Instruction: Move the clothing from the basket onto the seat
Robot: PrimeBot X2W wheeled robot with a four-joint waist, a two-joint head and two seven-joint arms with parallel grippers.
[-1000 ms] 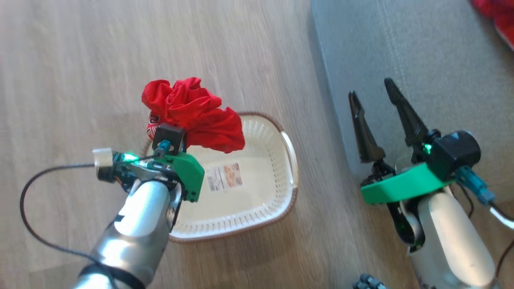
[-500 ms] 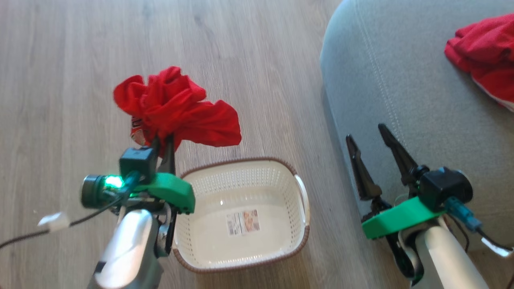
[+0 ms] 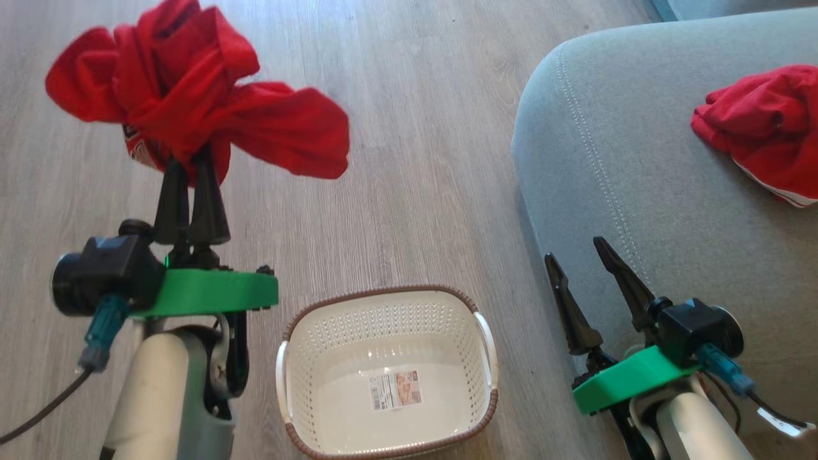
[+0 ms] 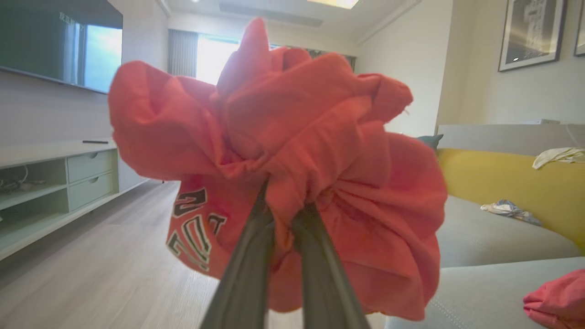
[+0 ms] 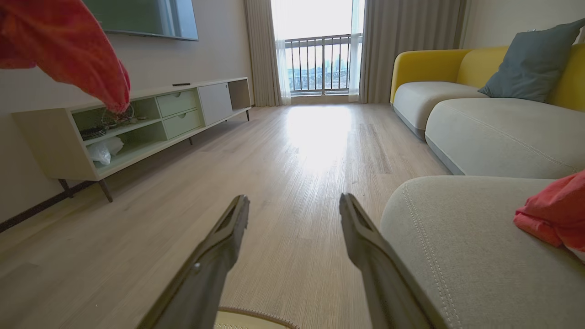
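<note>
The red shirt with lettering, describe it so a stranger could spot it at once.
Find the wooden floor left of the grey seat, near the empty basket. The shirt hangs bunched in the shut left gripper, off the floor. The other red garment lies on the seat.

**A:** The crumpled bright red cloth garment with a white lettered print (image 3: 192, 96) looks soft, matt and heavily creased.

**B:** It's the same soft matt cloth on the second bright red garment with a white edge (image 3: 760, 121). The large grey-green upholstered seat cushion (image 3: 639, 243) is matt, finely textured fabric with a pale stitched seam.

**A:** The small cream perforated plastic basket (image 3: 383, 314) is smooth and faintly glossy. Its brown rim looks woven, and there's a paper label (image 3: 396, 390) on the bottom.

**B:** The pale wood-grain plank floor (image 3: 415, 160) has a low sheen. The left gripper (image 3: 190, 163) has matt dark fingers (image 3: 209, 204) and a smooth green plastic bracket (image 3: 204, 292).
</note>
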